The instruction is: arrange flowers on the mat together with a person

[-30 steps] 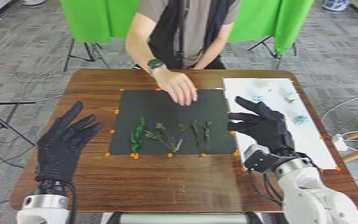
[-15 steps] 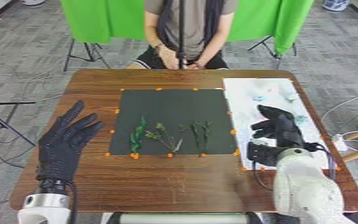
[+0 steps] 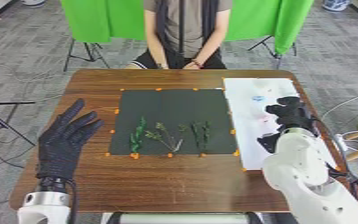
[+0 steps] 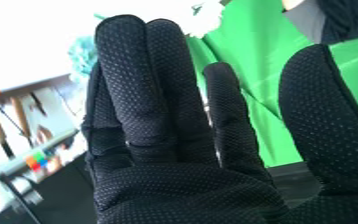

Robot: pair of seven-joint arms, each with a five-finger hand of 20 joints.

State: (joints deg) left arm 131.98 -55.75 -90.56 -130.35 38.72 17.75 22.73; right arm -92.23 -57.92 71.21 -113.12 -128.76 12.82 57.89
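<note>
Mat (image 3: 175,106) 1 | green stems (image 3: 137,136) perhaps 4 | sheet (image 3: 254,137) 1 | left hand (image 3: 58,150), right hand (image 3: 293,114): fingers (image 4: 133,75) apart from thumbs (image 4: 322,105)

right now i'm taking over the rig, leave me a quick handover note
Left hand: open, beside the black mat.
Right hand: part open, fingers curled, over the white sheet.
Done: green leafy stems lie on the mat's near half.
Left: the small pale blue flower lies on the sheet, probably meant for the mat.
</note>
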